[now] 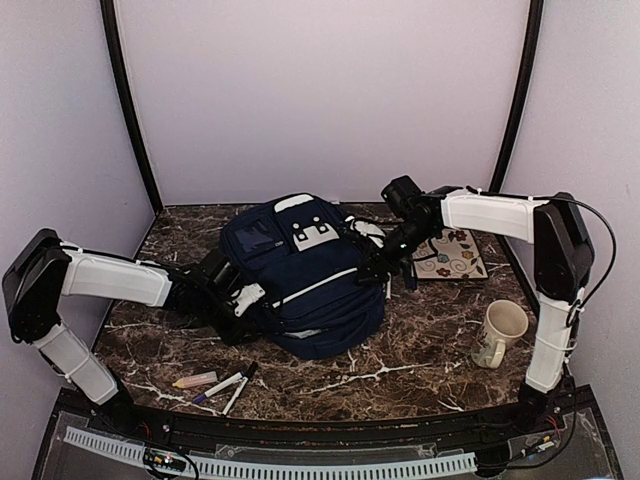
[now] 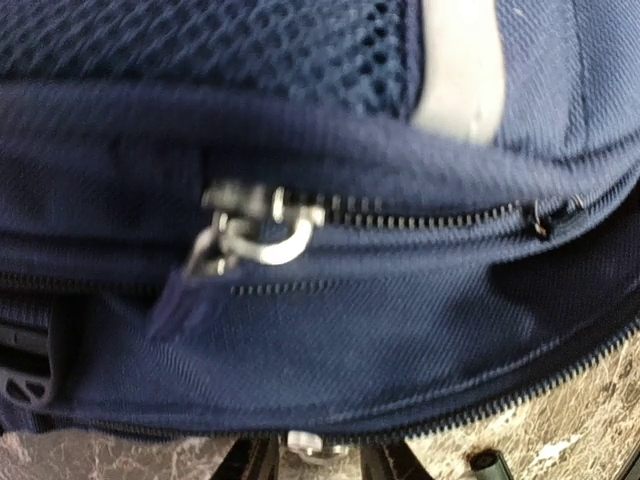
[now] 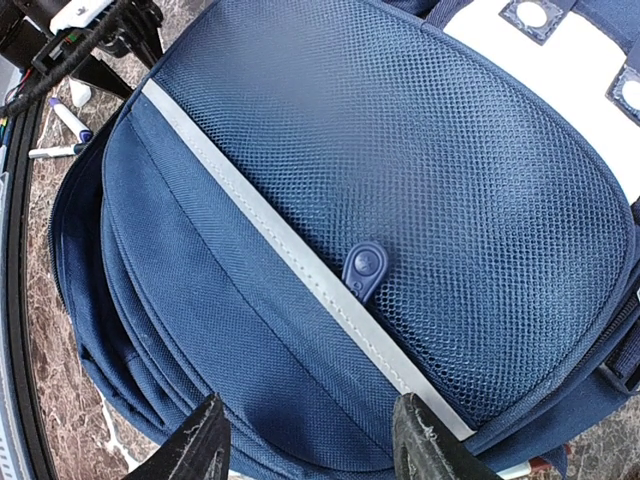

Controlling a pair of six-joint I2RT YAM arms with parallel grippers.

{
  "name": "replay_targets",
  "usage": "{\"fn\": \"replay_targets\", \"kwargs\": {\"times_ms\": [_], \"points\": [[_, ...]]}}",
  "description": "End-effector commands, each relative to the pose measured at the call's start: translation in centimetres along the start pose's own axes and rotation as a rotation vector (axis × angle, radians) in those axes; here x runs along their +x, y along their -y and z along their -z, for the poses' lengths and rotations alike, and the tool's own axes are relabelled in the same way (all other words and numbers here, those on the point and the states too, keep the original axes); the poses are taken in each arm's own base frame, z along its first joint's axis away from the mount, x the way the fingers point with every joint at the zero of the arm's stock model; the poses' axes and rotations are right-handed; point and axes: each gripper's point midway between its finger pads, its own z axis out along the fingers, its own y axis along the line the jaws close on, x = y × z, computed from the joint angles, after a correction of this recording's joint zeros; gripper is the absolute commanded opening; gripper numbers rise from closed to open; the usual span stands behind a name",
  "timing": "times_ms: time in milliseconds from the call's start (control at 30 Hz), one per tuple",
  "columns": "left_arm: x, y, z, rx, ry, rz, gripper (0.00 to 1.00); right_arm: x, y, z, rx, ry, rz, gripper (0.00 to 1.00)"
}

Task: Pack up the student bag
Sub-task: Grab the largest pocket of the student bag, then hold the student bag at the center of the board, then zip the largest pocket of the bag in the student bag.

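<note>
The student bag (image 1: 305, 275), navy with white stripes and patches, lies in the middle of the marble table. My left gripper (image 1: 240, 300) is at the bag's left side. In the left wrist view the bag (image 2: 340, 330) fills the frame. The gripper (image 2: 318, 462) sits at the bag's bottom zip, its fingers close on either side of a small silver zip pull (image 2: 305, 443). A second slider with a metal ring (image 2: 250, 230) shows higher up. My right gripper (image 1: 375, 262) rests over the bag's right side. It stands open (image 3: 310, 445) above the blue fabric (image 3: 330, 200), near a blue pull tab (image 3: 363, 270).
A cream mug (image 1: 500, 333) stands at the right. A flowered pad (image 1: 450, 253) lies behind it. Markers (image 1: 228, 386) and a pinkish stick (image 1: 195, 380) lie near the front left edge. The markers (image 3: 62, 118) also show in the right wrist view. A dark pen tip (image 2: 490, 465) lies beside the bag.
</note>
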Motion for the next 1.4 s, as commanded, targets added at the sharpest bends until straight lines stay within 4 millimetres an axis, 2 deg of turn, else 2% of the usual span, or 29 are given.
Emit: {"fn": "replay_targets", "kwargs": {"times_ms": [0,233,433,500,600,700,833,967,1000,1133,1267,1367], "points": [[-0.9,-0.3,0.0,-0.013,0.012,-0.028,0.32,-0.4,0.3,0.0,-0.001,0.025,0.015,0.56],[-3.3,-0.9,1.0,-0.052,0.119,-0.035,0.22,-0.2,0.4,-0.5,-0.012,0.023,0.002,0.56],[-3.5,-1.2,2.5,-0.077,0.115,0.007,0.06,-1.0,0.6,0.0,0.003,0.032,-0.003,0.55],[-3.2,-1.1,3.0,-0.079,0.096,0.034,0.03,-2.3,0.6,0.6,0.003,0.059,-0.016,0.53],[-2.8,-0.8,3.6,-0.072,0.066,0.093,0.0,-5.5,0.3,1.1,-0.01,0.125,-0.037,0.5],[-2.5,0.0,4.0,-0.043,0.044,0.133,0.0,-9.1,-0.5,0.0,-0.029,0.169,-0.049,0.48],[-2.2,0.9,3.9,-0.041,0.017,0.151,0.0,-12.7,-2.3,-4.0,-0.079,0.18,-0.043,0.46],[-2.1,1.8,3.8,-0.057,0.006,0.158,0.0,-14.5,-3.5,-9.0,-0.149,0.183,-0.104,0.45],[-2.2,2.0,3.7,-0.057,0.005,0.164,0.0,-14.3,-3.4,-10.7,-0.166,0.171,-0.129,0.45],[-2.2,3.5,3.2,-0.047,0.003,0.161,0.0,-13.6,-2.4,-14.9,-0.203,0.144,-0.262,0.44],[-2.3,5.1,2.9,-0.033,0.026,0.147,0.0,-11.5,0.2,-17.5,-0.217,0.128,-0.441,0.43],[-3.2,7.1,3.0,0.023,0.087,0.116,0.0,-9.2,1.6,-19.2,-0.206,0.099,-0.511,0.4]]}}
